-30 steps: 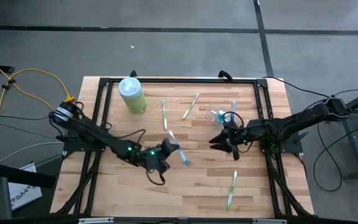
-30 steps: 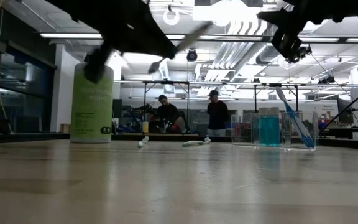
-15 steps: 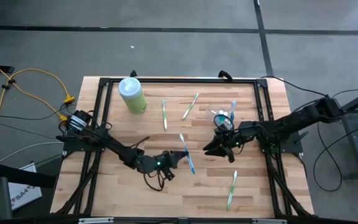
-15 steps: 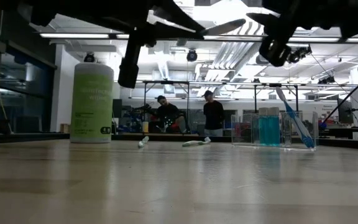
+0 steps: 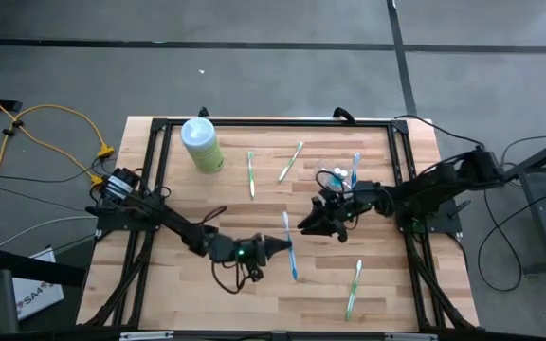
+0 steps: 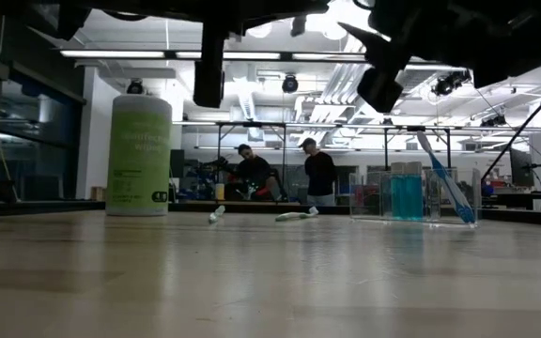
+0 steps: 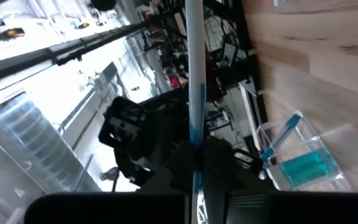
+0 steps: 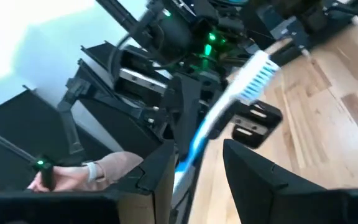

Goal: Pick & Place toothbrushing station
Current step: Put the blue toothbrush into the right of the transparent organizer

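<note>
The toothbrushing station [image 5: 337, 177], a small clear holder with blue inside, stands on the table at the right with one blue toothbrush [image 5: 355, 166] leaning in it; the low view shows the station [image 6: 411, 195] too. My left gripper [image 5: 279, 248] is shut on a white-and-blue toothbrush [image 5: 289, 244] over the table's middle. My right gripper [image 5: 305, 226] hangs open just right of that brush, between it and the station, and touches nothing. In the right wrist view the brush [image 8: 229, 106] shows beyond the open fingers. My left gripper pinches the toothbrush's handle [image 7: 195, 140] between its two fingers, about midway along, where the handle turns blue. The fingers come level from the table's left and lie across the brush. The brush is lifted clear of the table, its length running from near to far.
A pale-green bottle with a white cap [image 5: 201, 144] stands at the far left. Two toothbrushes [image 5: 251, 173] [image 5: 291, 161] lie at the far middle, another [image 5: 354, 289] near the front right. A black frame [image 5: 273, 122] rims the table. People show in the room behind.
My left gripper has gone toward the table's right and near edge and rolled, and the held toothbrush has swung from slanting to running near to far. My right gripper has moved left and down toward that brush, away from the station, staying open.
</note>
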Controlling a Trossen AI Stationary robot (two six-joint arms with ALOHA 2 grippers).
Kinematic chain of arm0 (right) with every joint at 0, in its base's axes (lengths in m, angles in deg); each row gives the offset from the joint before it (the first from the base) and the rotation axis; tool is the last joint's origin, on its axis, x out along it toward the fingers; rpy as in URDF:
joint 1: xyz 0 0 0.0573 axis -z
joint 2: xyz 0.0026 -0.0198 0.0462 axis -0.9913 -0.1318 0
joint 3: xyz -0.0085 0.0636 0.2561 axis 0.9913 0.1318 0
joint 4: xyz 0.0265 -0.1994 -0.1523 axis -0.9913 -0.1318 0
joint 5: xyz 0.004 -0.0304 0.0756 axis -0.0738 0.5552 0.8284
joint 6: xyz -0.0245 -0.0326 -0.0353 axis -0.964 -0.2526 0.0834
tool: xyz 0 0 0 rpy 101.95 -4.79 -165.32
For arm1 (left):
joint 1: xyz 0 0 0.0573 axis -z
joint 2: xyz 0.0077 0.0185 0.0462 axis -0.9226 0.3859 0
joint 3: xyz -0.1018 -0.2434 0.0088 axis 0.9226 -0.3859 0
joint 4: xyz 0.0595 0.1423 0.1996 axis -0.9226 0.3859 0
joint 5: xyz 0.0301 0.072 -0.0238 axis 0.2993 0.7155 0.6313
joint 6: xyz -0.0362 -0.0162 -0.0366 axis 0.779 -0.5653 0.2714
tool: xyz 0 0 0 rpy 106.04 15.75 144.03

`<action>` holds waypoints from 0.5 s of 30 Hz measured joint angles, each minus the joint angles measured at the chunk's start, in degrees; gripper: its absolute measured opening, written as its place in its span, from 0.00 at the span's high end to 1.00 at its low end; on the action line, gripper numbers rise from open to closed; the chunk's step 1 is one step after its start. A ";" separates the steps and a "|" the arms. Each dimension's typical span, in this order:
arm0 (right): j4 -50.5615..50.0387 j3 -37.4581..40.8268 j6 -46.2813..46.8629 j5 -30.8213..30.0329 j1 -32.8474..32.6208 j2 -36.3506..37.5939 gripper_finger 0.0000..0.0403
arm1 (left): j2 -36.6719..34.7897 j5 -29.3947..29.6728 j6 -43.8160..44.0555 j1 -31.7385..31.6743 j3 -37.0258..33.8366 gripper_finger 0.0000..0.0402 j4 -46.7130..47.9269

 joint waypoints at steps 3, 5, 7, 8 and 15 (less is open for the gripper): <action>-0.07 0.00 -0.01 -0.11 0.00 -0.52 0.68 | 0.00 -1.35 -0.38 -0.95 -0.01 0.99 -0.37; 0.03 0.00 -0.05 -0.51 -0.01 -0.52 0.68 | 0.00 -2.61 -0.40 -1.72 -0.02 0.99 -0.38; 0.02 0.00 -0.22 -1.01 -0.04 -0.52 0.68 | 0.00 -4.02 -0.43 -2.59 -0.02 0.99 -0.38; 0.02 0.00 -0.30 -1.42 -0.04 -0.52 0.68 | 0.00 -4.86 -0.43 -3.00 -0.02 0.99 -0.55; 0.39 0.00 -0.55 -1.59 1.31 -0.52 0.68 | 0.00 -7.74 -0.53 -4.95 -0.02 0.99 -2.75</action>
